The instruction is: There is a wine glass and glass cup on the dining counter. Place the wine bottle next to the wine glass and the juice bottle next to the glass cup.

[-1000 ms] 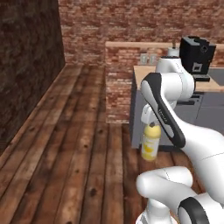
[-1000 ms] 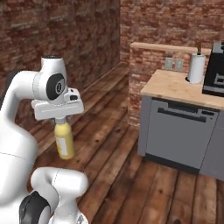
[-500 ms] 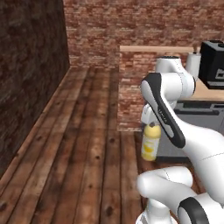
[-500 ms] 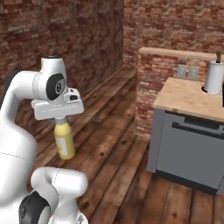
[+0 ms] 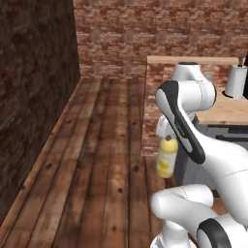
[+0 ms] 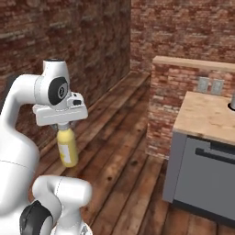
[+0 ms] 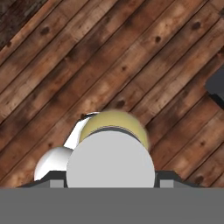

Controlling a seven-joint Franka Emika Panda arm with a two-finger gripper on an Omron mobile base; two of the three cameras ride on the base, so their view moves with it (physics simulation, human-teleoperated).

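— While the arm hangs over the plank floor (image 5: 106,145), what's in the gripper (image 6: 65,125)?

— I read it as clamped on the juice bottle (image 6: 67,147) by the cap end. The bottle hangs upright below the hand, clear of the floor. From the left base camera the juice bottle (image 5: 166,157) shows beside the white forearm, yellow body and light label visible.

— And looking along the hand?

— I see the pale round cap (image 7: 110,161) square under the lens, the yellow shoulder just behind it, floorboards beyond.

— Surroundings?

— Brick walls. A wood-topped counter (image 6: 206,119) with grey fronts stands to the right, well apart from the bottle. A paper towel roll (image 5: 236,82) stands on it.
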